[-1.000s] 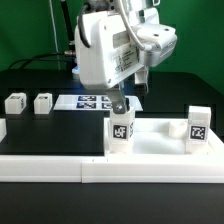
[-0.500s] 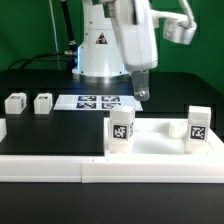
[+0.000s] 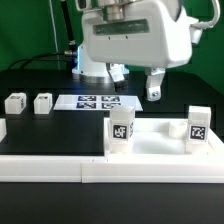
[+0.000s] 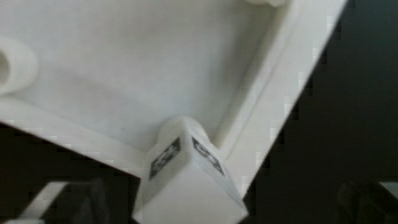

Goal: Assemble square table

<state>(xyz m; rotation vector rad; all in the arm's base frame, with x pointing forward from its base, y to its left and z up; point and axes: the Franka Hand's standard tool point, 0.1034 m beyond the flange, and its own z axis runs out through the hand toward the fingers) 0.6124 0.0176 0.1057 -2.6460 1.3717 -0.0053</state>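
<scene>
Above slab (image 3: 160, 148), tool (image 3: 136, 82) hangs, jaws apart, holding nothing. Leg (image 3: 121, 131) stands upright on slab; second leg (image 3: 198, 124) likewise.

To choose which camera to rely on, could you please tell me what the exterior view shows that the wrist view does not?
Only the exterior view: the open gripper hanging empty above the scene, two loose legs, the marker board and the border wall. Only the wrist view: a close look at what seems a round corner socket. Both: the slab with an upright tagged leg at its rim.
</scene>
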